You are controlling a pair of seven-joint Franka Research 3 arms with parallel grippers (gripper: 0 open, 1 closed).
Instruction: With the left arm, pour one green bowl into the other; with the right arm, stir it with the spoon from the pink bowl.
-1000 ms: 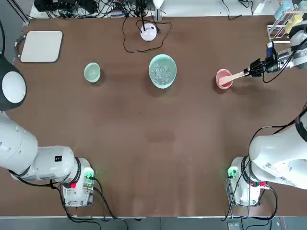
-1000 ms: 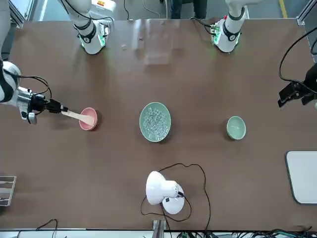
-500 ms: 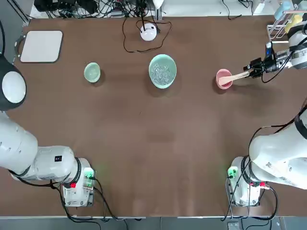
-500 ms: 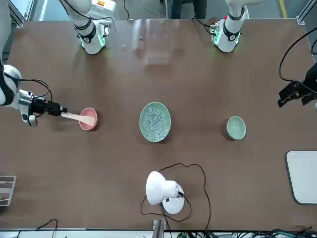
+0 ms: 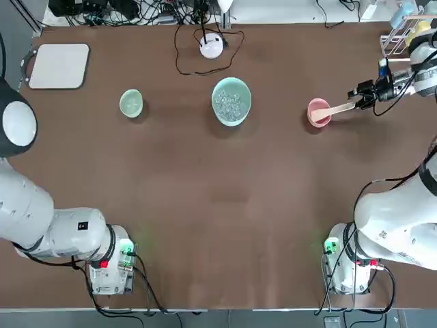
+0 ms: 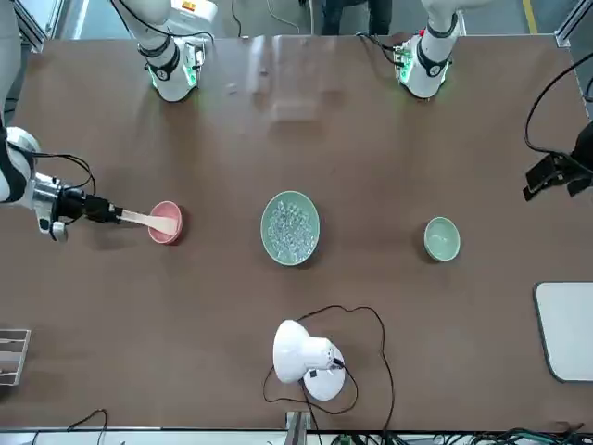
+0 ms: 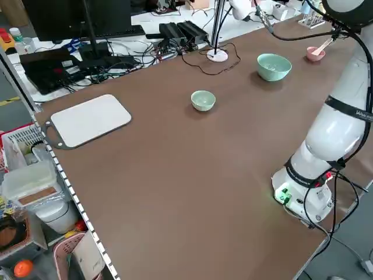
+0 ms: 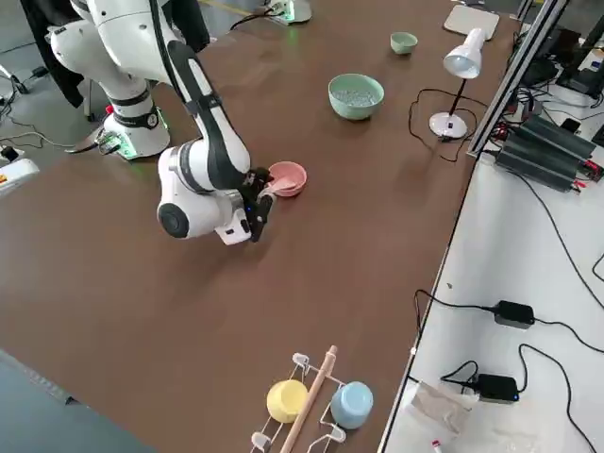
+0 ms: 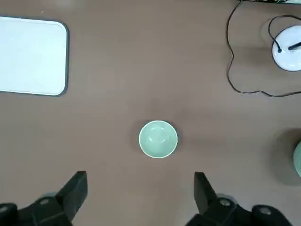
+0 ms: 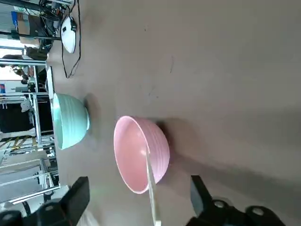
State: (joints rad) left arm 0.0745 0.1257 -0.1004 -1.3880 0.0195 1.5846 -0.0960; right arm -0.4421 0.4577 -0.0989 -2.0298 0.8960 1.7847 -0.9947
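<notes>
The spoon (image 5: pixel 336 108) rests with its head in the pink bowl (image 5: pixel 318 113) and its handle sticking out toward the table's right edge. My right gripper (image 5: pixel 358 98) is open at the handle's end. In the right wrist view the spoon (image 10: pixel 150 179) runs between the spread fingers (image 10: pixel 77 195) without either touching it. The wide mint-green bowl (image 5: pixel 231 100) holds small clear beads. The small green bowl (image 5: pixel 131 103) stands to its left and looks empty. My left gripper (image 9: pixel 138 188) hangs open high above the small green bowl (image 9: pixel 158 138).
A white desk lamp (image 5: pixel 212 44) with a looping black cable stands behind the wide bowl. A white board (image 5: pixel 59 65) lies at the far left corner. A rack with cups (image 5: pixel 408 27) sits at the far right corner, close to my right arm.
My right gripper has spread its fingers off the spoon handle and drawn back a little toward the right edge. The spoon stays in the pink bowl. The left arm has not moved.
</notes>
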